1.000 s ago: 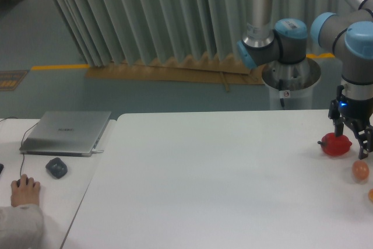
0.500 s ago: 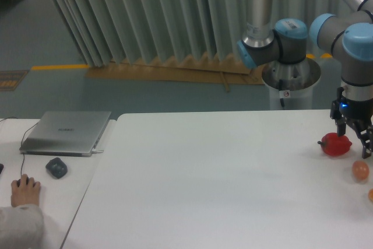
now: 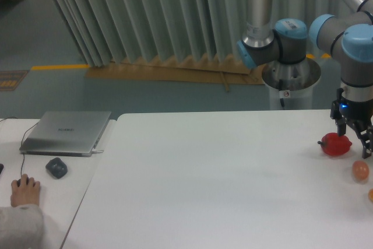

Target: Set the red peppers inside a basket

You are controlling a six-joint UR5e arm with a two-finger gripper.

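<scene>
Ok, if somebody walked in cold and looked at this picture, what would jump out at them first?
Probably the red pepper near the table's right edge, with the gripper lowered right over it, fingers apart. Next, the orange-tan egg just in front, and the closed laptop far left.

White table (image 3: 221,179) with red pepper (image 3: 336,144), 2 orange eggs (image 3: 360,171).

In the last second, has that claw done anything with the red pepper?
No. The claw stayed nearly still over the red pepper, its fingers straddling it. The pepper, the egg-like ball and the laptop stayed put.
</scene>
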